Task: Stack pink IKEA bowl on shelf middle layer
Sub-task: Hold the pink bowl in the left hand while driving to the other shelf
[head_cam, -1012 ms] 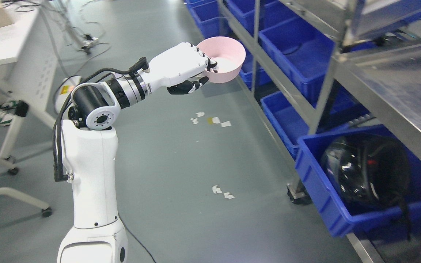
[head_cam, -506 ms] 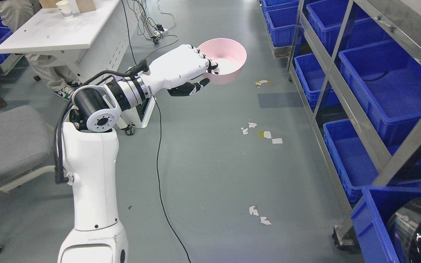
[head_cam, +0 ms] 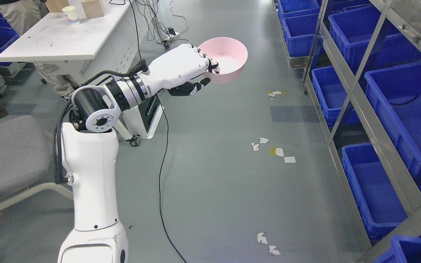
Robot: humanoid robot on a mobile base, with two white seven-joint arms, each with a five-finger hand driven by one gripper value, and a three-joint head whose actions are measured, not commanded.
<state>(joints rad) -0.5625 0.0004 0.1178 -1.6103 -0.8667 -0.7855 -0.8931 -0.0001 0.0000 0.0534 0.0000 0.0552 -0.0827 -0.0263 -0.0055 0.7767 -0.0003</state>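
A pink bowl [head_cam: 228,58] hangs in the air over the grey floor, upright with its mouth facing up. My left hand [head_cam: 199,71] is shut on its near rim, fingers over the edge and thumb below. The left arm rises from the bottom left and reaches toward the upper middle. The metal shelf [head_cam: 360,98] runs along the right side, well to the right of the bowl. Its levels hold blue bins [head_cam: 408,109]. The right arm is out of view.
A white desk [head_cam: 60,40] with a paper cup [head_cam: 70,14] and a cardboard box stands at the upper left, a person's legs behind it. A grey chair [head_cam: 6,157] is at the left. A black cable [head_cam: 163,164] and paper scraps [head_cam: 274,151] lie on the floor.
The whole picture has swung left, so the camera moved: the shelf slid right and the helmet bin left the view, while the desk and chair came in. The hand keeps its hold on the bowl.
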